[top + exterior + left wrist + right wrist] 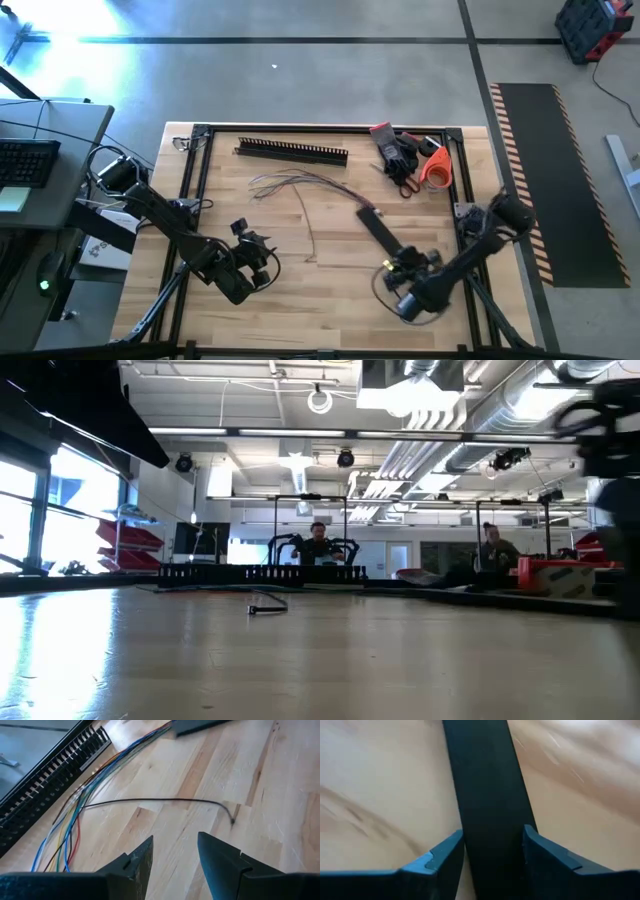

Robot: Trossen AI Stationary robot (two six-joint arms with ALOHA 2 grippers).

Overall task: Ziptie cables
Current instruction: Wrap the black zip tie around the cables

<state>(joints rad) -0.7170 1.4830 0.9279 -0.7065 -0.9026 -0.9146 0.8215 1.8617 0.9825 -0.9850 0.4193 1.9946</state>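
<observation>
The cables lie loose on the wooden table, in front of the comb-toothed duct. In the left wrist view the cables show blue, green, yellow and red strands. A thin black zip tie lies flat beside them, its head toward my left gripper. My left gripper hovers part open, over the left part of the table, touching nothing. My right gripper is closed on the near end of the flat black strip, one finger at each long edge. My right gripper holds the flat black strip and moves it across the table, its fingers standing along the strip's two long edges. The strip fills the gap between them.
Black gloves, red-handled scissors and an orange tape roll sit at the far right corner. A black frame borders the table. In the low view, two people sit in the room behind.
</observation>
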